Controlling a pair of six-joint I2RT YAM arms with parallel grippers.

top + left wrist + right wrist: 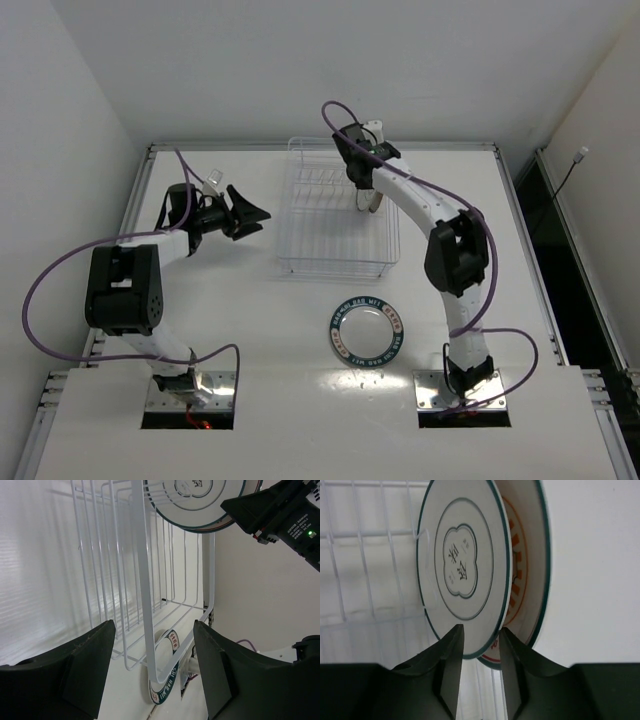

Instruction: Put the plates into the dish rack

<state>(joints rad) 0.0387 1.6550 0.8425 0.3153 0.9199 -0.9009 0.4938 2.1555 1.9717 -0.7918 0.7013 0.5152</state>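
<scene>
Built from white tube links and boxy black joint housings. Wired with purple cable looping out behind the left gripper and the right gripper. Tipped with matte black wedge fingers. Marked with small white lettering and a green light just behind the right gripper.

Robotics lab: bare white walls around a white table carrying bolted arms.

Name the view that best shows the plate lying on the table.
Top external: the plate lies whole and unobstructed, flat, near the rack. Left wrist catches only a slice of the plate through the rack wires. Right wrist does not show it.
</scene>
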